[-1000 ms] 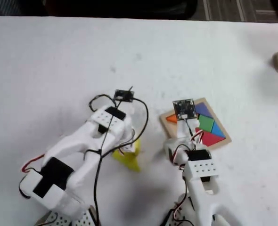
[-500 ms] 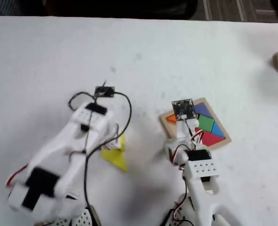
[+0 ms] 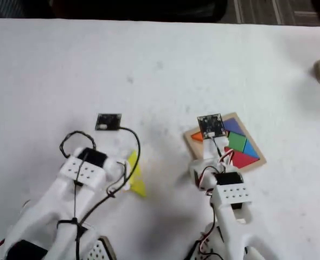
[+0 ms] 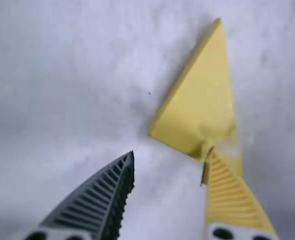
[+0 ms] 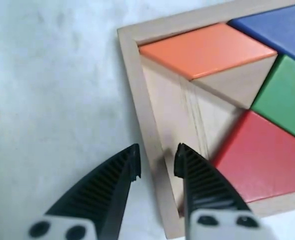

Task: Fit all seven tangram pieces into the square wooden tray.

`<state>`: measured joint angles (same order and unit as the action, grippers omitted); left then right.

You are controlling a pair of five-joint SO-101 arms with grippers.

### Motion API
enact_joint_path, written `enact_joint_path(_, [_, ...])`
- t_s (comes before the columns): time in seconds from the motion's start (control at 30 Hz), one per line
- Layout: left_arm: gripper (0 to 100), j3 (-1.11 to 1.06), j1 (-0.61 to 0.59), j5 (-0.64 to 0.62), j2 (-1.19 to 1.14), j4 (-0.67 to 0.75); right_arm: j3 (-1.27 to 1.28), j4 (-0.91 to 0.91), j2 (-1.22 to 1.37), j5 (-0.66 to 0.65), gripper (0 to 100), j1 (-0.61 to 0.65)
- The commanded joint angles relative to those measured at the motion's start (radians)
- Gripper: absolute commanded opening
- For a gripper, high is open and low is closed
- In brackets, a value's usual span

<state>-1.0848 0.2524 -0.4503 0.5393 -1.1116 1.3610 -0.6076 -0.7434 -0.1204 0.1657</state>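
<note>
Yellow triangular tangram piece (image 4: 200, 107) lies flat on the white tabletop (image 3: 165, 65), outside the tray. The left jaws are spread wide over it with nothing pinched. The piece sits just ahead of the yellow jaw, whose tip is touching or overlapping the near corner. The grey jaw is off to the side over bare tabletop, so the piece is not between them. Judgement: the left jaws are open and low to get around the piece for a pick, but they are offset and need to shift sideways toward it first. In the high view the same yellow piece (image 3: 134, 174) sits right at the left arm (image 3: 89, 165)'s front end, well apart from the square wooden tray (image 3: 259, 160). The right jaws are parted narrowly and straddle the tray's rim (image 5: 135, 85), one tip outside and one over the inside; whether they touch it I cannot tell. They are likely parked there to steady the tray. Ahead of the right jaws, inside the tray, are the orange parallelogram (image 5: 207, 47), blue piece (image 5: 277, 25), green square (image 5: 282, 95) and red triangle (image 5: 267, 160). The bare wooden triangular gap (image 5: 197, 115) sits right by the inner jaw tip and is probably the yellow piece's slot. Task not finished.
</note>
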Motion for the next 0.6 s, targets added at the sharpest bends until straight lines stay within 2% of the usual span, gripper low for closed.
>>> enact_joint_path(0.0, [4, 0.012, 0.027, 0.009, -0.042, 0.1, -0.005, 0.018, -0.007, -0.014, 11.8, -0.008])
enact_joint_path(0.03, [1, 0.012, 0.027, 0.011, -0.051, 0.106, -0.005, 0.018, -0.007, -0.014, 11.8, -0.008])
enact_joint_path(0.1, [6, 0.012, 0.035, 0.011, -0.059, 0.106, -0.005, 0.018, -0.007, -0.014, 11.8, -0.008])
enact_joint_path(0.2, [2, 0.009, 0.064, 0.011, -0.062, 0.109, -0.005, 0.018, -0.007, -0.014, 11.8, -0.008])
enact_joint_path(0.57, [2, 0.009, 0.094, 0.005, -0.099, 0.149, -0.005, 0.018, -0.007, -0.014, 11.8, -0.008])
